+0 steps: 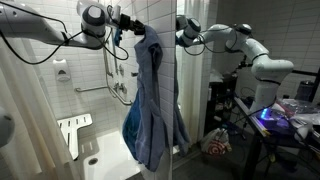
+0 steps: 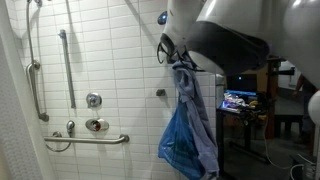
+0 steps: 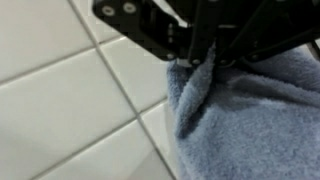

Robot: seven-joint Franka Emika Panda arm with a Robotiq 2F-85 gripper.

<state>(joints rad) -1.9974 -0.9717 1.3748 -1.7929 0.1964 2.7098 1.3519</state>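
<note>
The blue towel (image 1: 150, 100) hangs straight down in long folds, up in the air inside a shower. Its top end is bunched up and caught in the gripper (image 1: 138, 30). The rest of it hangs loose below. In both exterior views the towel (image 2: 190, 125) is the big soft thing in the middle, with a brighter blue plastic bag beside it low down.

In the wrist view the gripper (image 3: 205, 62) comes in from the top. Its black fingers (image 3: 190, 45) are squeezed tight on a pinched fold of the towel (image 3: 250, 120). The cloth looks fuzzy and grey-blue up close.

Right behind the towel is the white tile wall (image 3: 70, 90). In an exterior view the wall (image 2: 120, 60) has a long upright grab bar (image 2: 68, 65) and a flat grab bar (image 2: 90, 140) lower down. Two round shower knobs (image 2: 93, 100) sit between them. All of these are well apart from the towel.

In an exterior view a white fold-down seat (image 1: 72, 132) sticks out from the wall, low and off to the side. A bright screen (image 2: 238, 100) glows in the room past the towel.
</note>
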